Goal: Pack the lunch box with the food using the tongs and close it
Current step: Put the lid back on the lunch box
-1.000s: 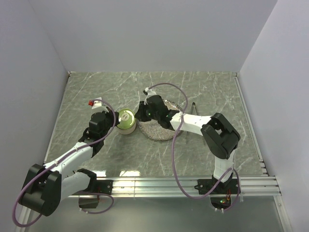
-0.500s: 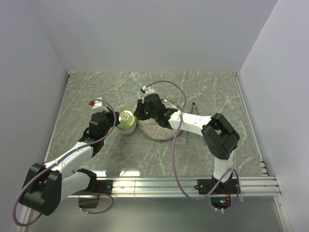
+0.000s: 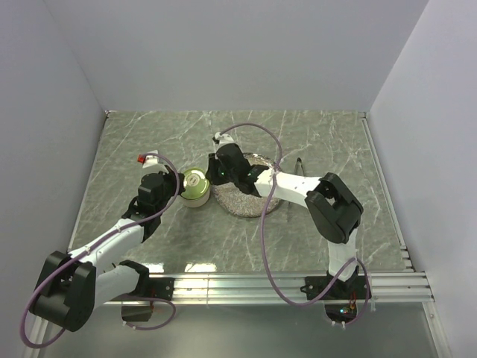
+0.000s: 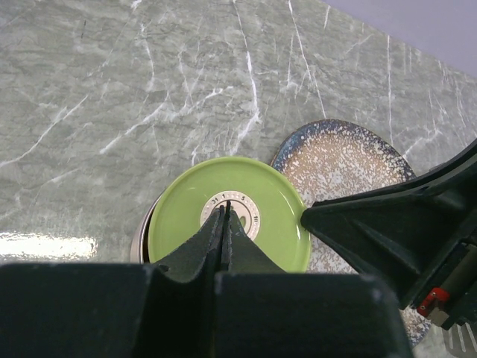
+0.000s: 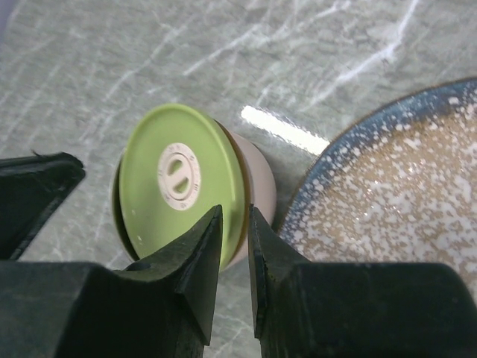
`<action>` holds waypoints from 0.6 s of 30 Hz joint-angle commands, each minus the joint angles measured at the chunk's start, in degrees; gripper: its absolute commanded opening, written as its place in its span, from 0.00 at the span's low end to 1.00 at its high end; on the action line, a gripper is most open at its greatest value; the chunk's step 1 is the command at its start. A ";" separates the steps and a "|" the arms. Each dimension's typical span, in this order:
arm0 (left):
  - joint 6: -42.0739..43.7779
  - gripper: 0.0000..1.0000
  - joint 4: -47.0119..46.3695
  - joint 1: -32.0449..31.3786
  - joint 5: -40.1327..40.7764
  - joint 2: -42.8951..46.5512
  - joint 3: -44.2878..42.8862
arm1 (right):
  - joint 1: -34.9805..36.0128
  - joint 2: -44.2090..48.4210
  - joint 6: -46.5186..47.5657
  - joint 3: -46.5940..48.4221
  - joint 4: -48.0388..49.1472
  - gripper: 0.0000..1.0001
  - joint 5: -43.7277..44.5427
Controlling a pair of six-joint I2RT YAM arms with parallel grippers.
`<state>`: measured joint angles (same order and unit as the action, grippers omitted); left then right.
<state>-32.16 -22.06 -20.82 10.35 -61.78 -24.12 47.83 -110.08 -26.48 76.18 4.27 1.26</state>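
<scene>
The lunch box point(image 3: 196, 186) stands left of the plate, a steel tin point(image 5: 258, 181) with the green lid point(image 4: 231, 212) lying on top, shifted slightly so a strip of steel rim shows on one side. My left gripper point(image 4: 226, 212) is shut, its tips over the lid's white centre disc. My right gripper point(image 5: 235, 218) is open by a narrow gap, its two tips astride the lid's rim on the plate side. In the top view the left gripper point(image 3: 181, 183) and right gripper point(image 3: 213, 176) flank the tin. The tongs point(image 3: 299, 167) lie right of the plate. No food shows.
The speckled grey plate point(image 3: 250, 200) lies just right of the tin, under the right arm, and its bare face point(image 5: 402, 201) fills the right of the right wrist view. White walls close in the marble table on three sides.
The right wrist has shifted a little to the left and farther back over the plate, and its jaws have parted slightly. The left arm and the lunch box stay put.
</scene>
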 commanded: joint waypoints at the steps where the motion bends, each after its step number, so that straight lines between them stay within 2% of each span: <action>1: 0.78 0.02 -2.72 -0.10 -0.59 0.34 0.12 | 0.68 -0.22 1.25 2.57 -1.11 0.28 2.34; 11: 0.70 0.02 -2.81 -0.10 -0.51 0.61 0.39 | 0.86 -2.59 1.69 4.32 -3.30 0.27 1.12; 18: 0.79 0.01 -2.81 -0.10 -0.42 0.69 0.48 | 0.86 -3.82 1.87 5.64 -3.92 0.20 0.68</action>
<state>-32.16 -22.11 -20.82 10.35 -61.78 -23.68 48.25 -113.43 -25.63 78.94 1.23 1.69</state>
